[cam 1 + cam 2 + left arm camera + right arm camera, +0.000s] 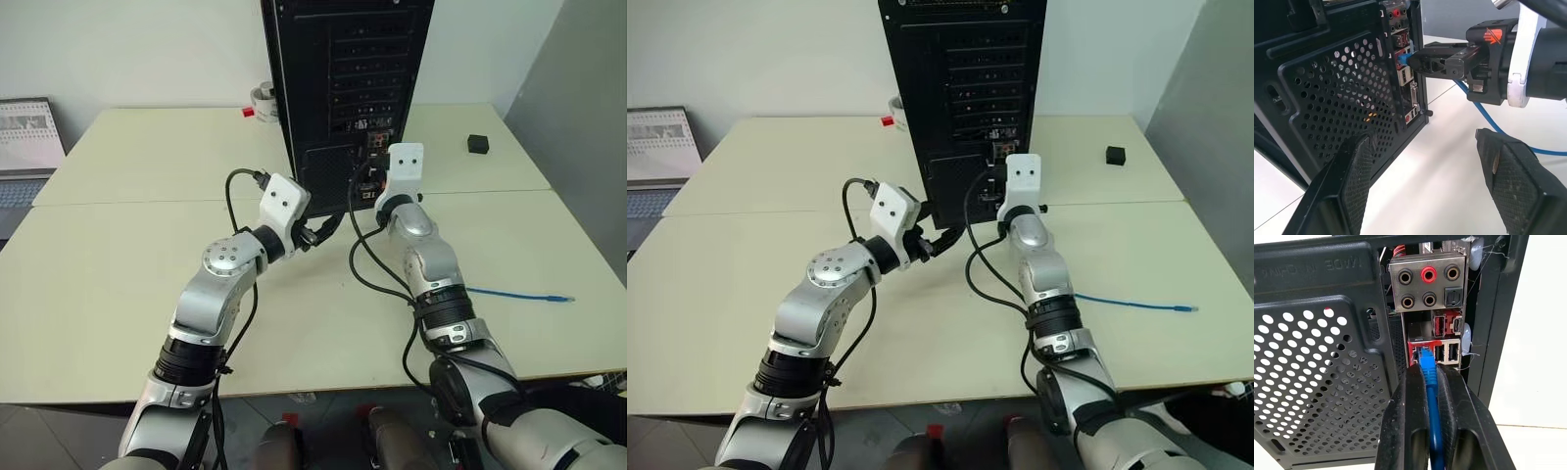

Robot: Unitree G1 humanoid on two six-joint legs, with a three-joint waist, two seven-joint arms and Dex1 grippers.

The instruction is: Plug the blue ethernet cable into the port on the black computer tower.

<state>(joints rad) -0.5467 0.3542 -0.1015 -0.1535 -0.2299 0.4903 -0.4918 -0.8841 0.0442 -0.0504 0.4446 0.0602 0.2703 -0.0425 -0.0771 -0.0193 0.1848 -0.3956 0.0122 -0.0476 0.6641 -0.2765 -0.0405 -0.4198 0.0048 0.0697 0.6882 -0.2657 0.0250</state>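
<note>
On a pale tabletop (118, 274), the black computer tower (348, 88) stands upright with its rear panel facing the robot. Both arms reach toward the lower part of that panel.

The blue ethernet cable (1431, 396) is a thin, light and floppy cord. It probably bends under any push unless gripped close to its end. Its small plug looks like light plastic, likely easy to crack or skew, so the best hold seems to be right behind the plug, along the cord's line. That is where it is held now. The rest of the cord trails back across the tabletop on the robot's right, ending in a loose free end (558, 297).

The right gripper (1430, 377) has its two black fingers (1408, 431) pressed nearly together, pinching the cord just behind the plug. The plug tip sits at the port (1421, 351), a squarish socket with red trim, just beside a pair of USB slots (1446, 352) and below a cluster of round audio jacks (1428, 284). Whether the plug is fully seated cannot be told.

The left gripper (1420, 181) hovers near the tower's mesh vent grille (1337, 107), its fingers spread wide and holding nothing.
</note>
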